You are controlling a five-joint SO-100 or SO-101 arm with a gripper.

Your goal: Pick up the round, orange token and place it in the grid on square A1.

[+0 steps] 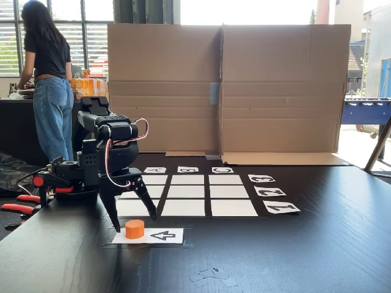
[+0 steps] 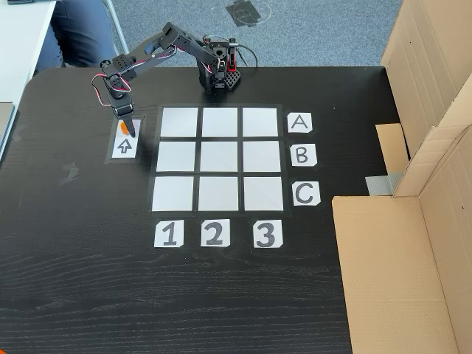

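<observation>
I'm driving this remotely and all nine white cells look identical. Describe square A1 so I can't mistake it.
In the top-down fixed view, find the grid of white cells on the black table. Follow the row level with the A card and the column above the 1 card. Square A1 is that corner cell, the one closest to the arrow card, the orange token and the gripper.

Orange token on the arrow card, outside the grid

The token (image 1: 134,229), short and faceted, sits flat beside the grid (image 2: 218,158); square A1 (image 2: 179,122), a plain white corner cell, lies bare.
</observation>
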